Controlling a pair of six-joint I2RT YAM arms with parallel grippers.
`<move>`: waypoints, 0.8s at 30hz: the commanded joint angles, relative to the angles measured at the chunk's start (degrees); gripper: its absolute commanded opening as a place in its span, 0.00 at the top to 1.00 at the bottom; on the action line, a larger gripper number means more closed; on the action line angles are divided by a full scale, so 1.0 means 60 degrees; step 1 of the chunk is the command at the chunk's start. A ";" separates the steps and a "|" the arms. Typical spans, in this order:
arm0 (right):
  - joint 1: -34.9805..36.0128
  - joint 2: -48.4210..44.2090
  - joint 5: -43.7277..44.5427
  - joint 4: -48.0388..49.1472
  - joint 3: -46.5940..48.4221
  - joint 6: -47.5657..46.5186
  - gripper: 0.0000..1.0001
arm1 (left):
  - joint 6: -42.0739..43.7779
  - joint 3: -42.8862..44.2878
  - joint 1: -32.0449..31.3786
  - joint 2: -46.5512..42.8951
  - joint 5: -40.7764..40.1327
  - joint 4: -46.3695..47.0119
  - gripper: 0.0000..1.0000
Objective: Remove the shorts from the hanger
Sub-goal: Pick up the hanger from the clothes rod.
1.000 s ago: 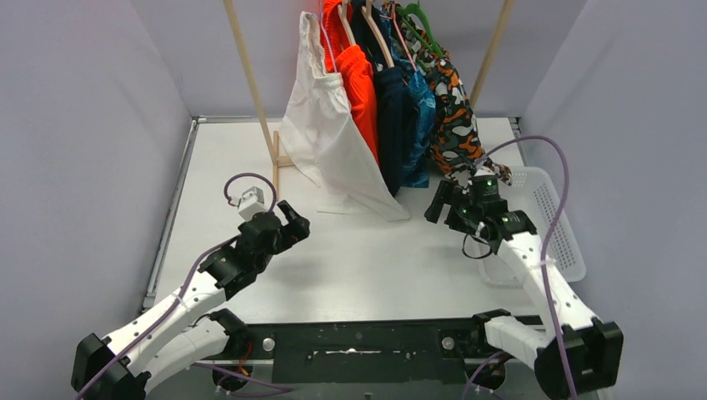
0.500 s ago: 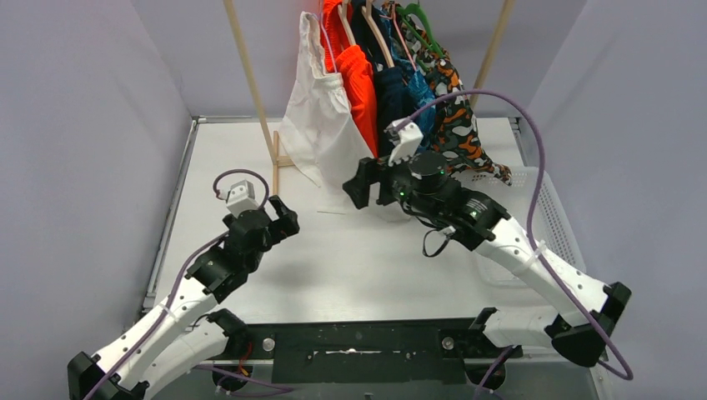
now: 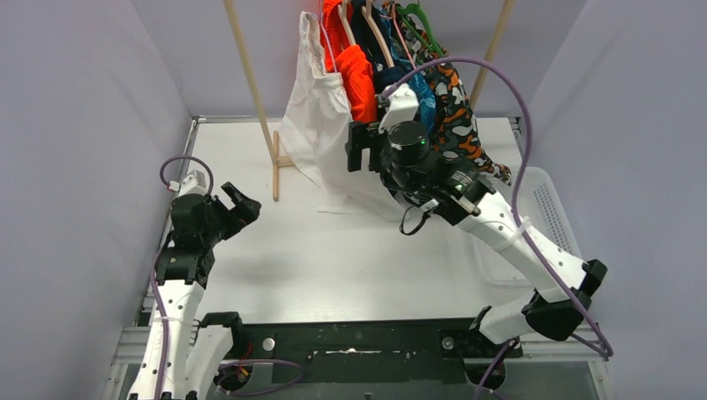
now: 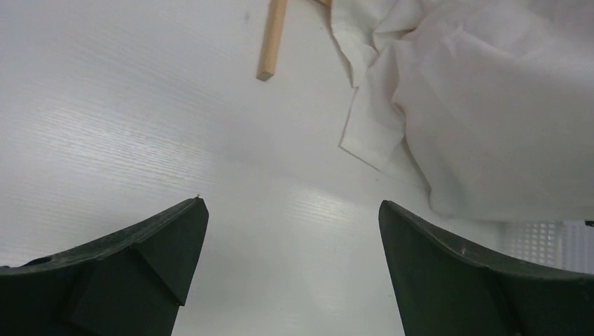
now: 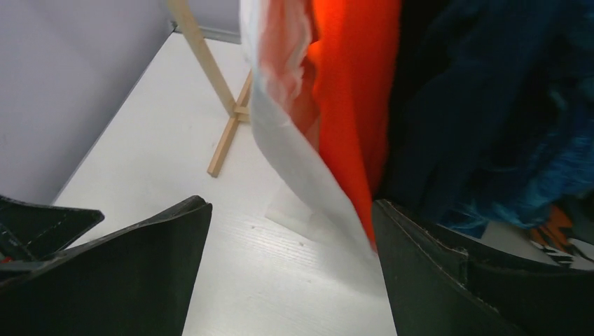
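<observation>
Pretty obviously a robotics lab test cell, not anyone's home. Everything is set up around a bare wooden rack (image 3: 251, 83) hung with shorts (image 3: 321, 133), standing at the back of a white table (image 3: 333, 258). Blank pale walls (image 3: 75, 125) box the table in behind the rack and on both sides of it. In front of the rack, a left arm (image 3: 179, 283) and a right arm (image 3: 508, 237), white and black, are bolted near a black base plate (image 3: 367, 342), with purple cables (image 3: 467, 60) looping off them. Just right of the rack sits a white perforated basket (image 3: 557, 217).
</observation>
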 commanded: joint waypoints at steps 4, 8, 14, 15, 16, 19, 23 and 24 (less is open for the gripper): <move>-0.1658 -0.1624 0.0440 -0.1337 0.1545 -0.0812 0.17 | 0.0220 0.0565 -0.0021 -0.0479 0.0635 -0.0562 0.05; -0.2746 -0.1385 -0.0162 -0.2102 0.2439 -0.1301 0.17 | 0.0468 0.0439 -0.0054 -0.0755 0.0633 -0.0475 0.05; -0.5131 -0.0910 -0.2457 -0.2704 0.2717 -0.1164 0.18 | 0.1226 0.0245 -0.0052 -0.0699 0.1317 0.0411 0.05; -0.5372 -0.0835 -0.2908 -0.2668 0.2750 -0.1200 0.18 | 0.1167 0.0200 -0.0063 -0.0647 0.1400 0.0591 0.05; -0.5674 -0.0716 -0.3407 -0.2628 0.2774 -0.1222 0.18 | 0.1118 0.0189 -0.0070 -0.0564 0.1443 0.0740 0.05; -0.6469 -0.0123 -0.4582 -0.2884 0.3174 -0.1228 0.23 | 0.1032 0.0105 -0.0063 -0.0440 0.1679 0.1102 0.05; -0.6776 0.0304 -0.5288 -0.2672 0.3277 -0.1460 0.23 | 0.1137 0.0092 -0.0056 -0.0417 0.2074 0.1249 0.05; -0.6793 0.0415 -0.5347 -0.2634 0.3279 -0.1505 0.22 | 0.1145 0.0069 -0.0056 -0.0405 0.2117 0.1271 0.05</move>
